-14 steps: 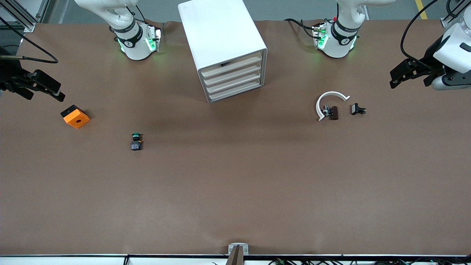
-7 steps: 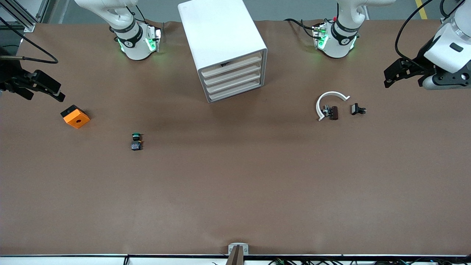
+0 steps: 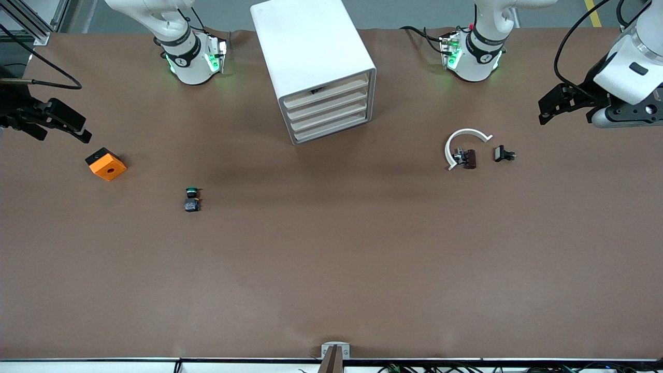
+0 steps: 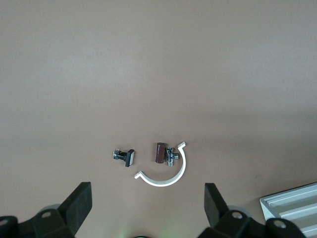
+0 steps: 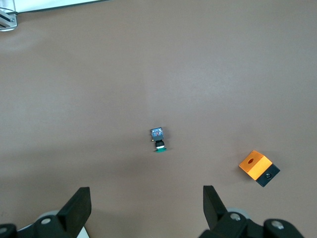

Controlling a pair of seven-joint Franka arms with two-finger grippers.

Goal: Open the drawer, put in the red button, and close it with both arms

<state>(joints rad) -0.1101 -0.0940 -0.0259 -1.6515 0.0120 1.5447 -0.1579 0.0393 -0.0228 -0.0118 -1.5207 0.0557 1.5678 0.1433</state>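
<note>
Cabinet [image 3: 318, 67]: all four drawers shut, standing between the arm bases, well apart from both tools. Left tool [image 3: 550, 106]: fingers [image 4: 79, 206] apart, empty, over the surface [image 3: 331, 259] at the left arm's end, near white ring [image 4: 166, 171]. Right tool [image 3: 62, 124]: fingers [image 5: 77, 206] apart, empty, near orange block [image 3: 106, 164]. Green-capped button [image 3: 192, 199]: on surface.
</note>
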